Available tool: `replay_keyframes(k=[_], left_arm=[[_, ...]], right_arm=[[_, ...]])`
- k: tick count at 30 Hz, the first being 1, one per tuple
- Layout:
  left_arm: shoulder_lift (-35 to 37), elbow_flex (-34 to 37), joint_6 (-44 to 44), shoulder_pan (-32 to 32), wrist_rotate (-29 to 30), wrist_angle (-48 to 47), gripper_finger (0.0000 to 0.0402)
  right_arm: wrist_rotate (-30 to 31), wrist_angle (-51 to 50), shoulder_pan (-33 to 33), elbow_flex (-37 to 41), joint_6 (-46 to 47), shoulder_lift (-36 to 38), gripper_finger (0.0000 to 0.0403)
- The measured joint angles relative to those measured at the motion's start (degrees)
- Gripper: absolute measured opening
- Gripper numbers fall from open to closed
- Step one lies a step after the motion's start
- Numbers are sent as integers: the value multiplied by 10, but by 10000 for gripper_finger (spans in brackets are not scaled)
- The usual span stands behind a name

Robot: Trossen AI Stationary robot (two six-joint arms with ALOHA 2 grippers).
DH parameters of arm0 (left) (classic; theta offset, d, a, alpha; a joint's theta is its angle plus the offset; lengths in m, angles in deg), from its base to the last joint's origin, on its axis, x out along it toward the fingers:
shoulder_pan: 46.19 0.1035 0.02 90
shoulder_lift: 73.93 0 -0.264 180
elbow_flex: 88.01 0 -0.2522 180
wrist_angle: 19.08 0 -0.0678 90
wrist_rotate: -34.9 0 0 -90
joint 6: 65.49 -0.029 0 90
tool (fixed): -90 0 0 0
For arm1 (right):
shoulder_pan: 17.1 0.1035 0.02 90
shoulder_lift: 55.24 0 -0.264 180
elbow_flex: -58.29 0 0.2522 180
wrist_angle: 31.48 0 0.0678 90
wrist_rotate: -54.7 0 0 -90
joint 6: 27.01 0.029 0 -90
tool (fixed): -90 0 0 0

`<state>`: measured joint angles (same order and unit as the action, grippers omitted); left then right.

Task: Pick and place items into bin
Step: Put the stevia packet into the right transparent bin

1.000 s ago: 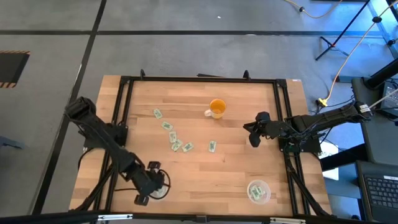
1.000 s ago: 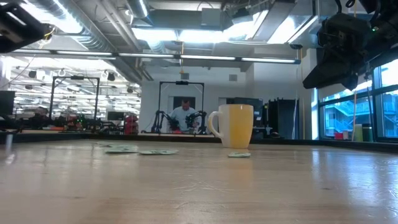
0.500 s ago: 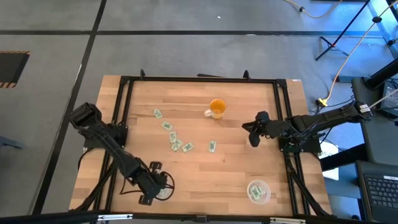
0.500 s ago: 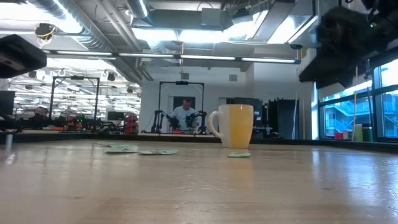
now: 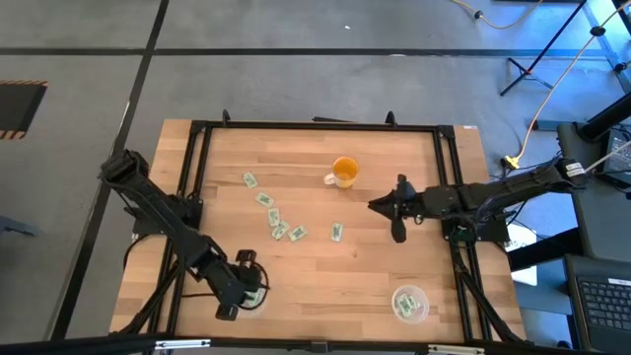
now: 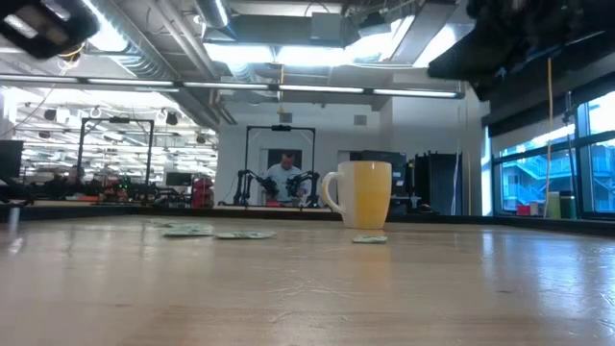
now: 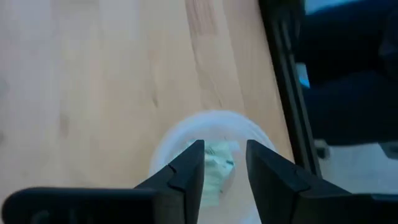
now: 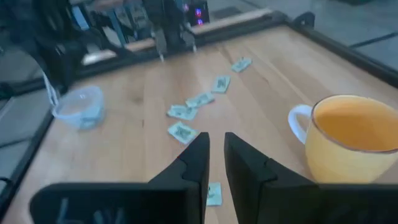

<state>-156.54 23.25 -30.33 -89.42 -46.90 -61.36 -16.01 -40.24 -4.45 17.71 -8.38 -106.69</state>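
Observation:
Several small green-and-white packets (image 5: 279, 231) lie flat on the wooden table left of centre, one of them (image 5: 336, 232) apart to the right. My left gripper (image 7: 224, 158) stands open over a clear round bin (image 7: 180, 134) at the near left (image 5: 258, 301). A packet (image 7: 217, 169) lies in that bin, seen past the fingers. My right gripper (image 8: 216, 146) hovers right of centre (image 5: 394, 212), its fingers a narrow gap apart with nothing between them, to the right of the lone packet (image 8: 213, 193).
An orange mug (image 5: 344, 172) stands at the far middle, close to my right gripper (image 8: 354, 140). A second clear bin (image 5: 409, 303) with packets sits near right. A black frame (image 5: 197, 177) borders the table. A person (image 6: 284, 177) shows far off in the room.
My right gripper has moved a little toward the table's left edge, nearer the lone packet. My left gripper has stayed over the near-left bin.

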Motion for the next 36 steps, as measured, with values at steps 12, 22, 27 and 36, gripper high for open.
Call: replay_keyframes(k=[12, 22, 27, 36], left_arm=[[113, 0, -18, 3, 313, -97, 116], [120, 23, 33, 44, 372, -180, 116], [152, 81, 53, 71, 366, -174, 116], [268, 221, -14, 109, 280, 12, 116]], right_arm=[[0, 3, 0, -89, 80, -180, 53], [0, 43, -2, -88, 33, -309, 101], [0, 57, -2, -88, 31, -333, 173], [0, 93, -2, -88, 24, -362, 227]])
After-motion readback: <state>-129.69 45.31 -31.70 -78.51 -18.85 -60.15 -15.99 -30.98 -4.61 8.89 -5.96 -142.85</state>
